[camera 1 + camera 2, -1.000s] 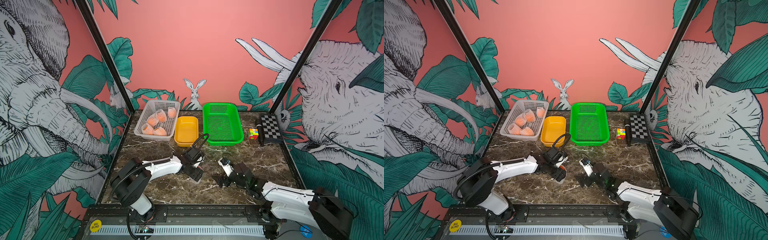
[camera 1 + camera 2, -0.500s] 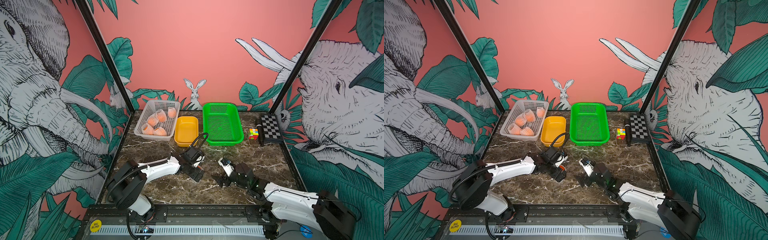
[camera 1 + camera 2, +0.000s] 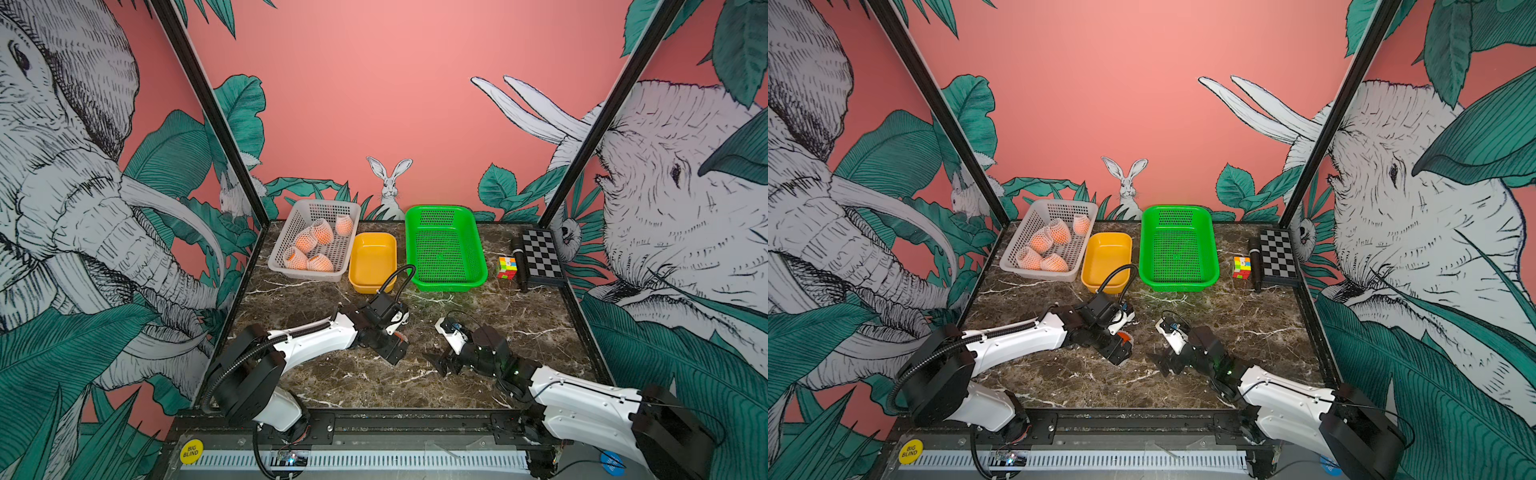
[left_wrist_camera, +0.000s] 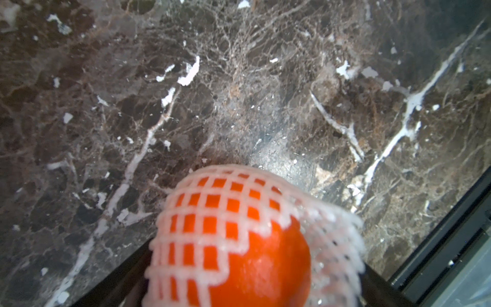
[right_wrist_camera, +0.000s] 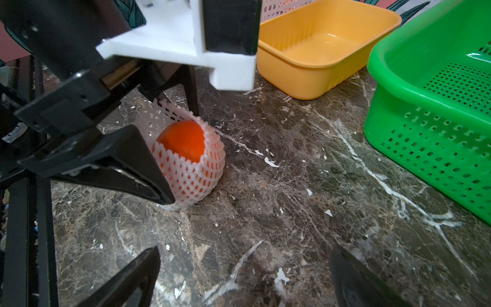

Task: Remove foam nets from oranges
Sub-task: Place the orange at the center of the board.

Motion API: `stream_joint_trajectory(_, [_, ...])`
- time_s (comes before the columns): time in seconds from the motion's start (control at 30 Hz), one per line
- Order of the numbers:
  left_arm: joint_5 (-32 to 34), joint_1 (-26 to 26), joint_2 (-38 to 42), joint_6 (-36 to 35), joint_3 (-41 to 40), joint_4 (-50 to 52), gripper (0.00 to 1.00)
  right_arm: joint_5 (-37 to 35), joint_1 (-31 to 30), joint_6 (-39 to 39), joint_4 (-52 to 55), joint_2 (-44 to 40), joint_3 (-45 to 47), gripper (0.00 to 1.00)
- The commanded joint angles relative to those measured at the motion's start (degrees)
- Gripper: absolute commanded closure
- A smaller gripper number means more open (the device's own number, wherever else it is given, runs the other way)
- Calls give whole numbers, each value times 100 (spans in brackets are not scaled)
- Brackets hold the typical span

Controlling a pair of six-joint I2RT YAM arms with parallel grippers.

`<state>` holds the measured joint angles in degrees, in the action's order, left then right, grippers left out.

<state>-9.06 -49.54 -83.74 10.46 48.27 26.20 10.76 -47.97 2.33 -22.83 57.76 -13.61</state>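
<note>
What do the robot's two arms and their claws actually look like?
Each has white shell links between chunky black joints. The left arm carries a ribbed black hose and a black cable loop at its wrist; the right arm trails thin black wires. The left gripper and right gripper end in black wedge-shaped fingers, behind a white block at the wrist.

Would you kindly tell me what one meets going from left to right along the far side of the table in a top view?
white basket → yellow tub → green basket → cube → checkerboard
</note>
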Motion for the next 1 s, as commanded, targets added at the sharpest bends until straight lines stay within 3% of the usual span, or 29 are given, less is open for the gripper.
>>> stream_joint_trajectory(0.0, [-49, -38, 453, 13, -77, 123, 2, 266, -29, -115, -112, -111, 28, 1])
stream_joint_trajectory(0.3, [-12, -4, 906, 288, -378, -229, 2, 829, -28, -232, -254, 147, -157, 1])
stream_joint_trajectory(0.97, [-123, 261, 1296, 606, -863, -174, 3, 949, -30, -325, -313, 297, -327, 1])
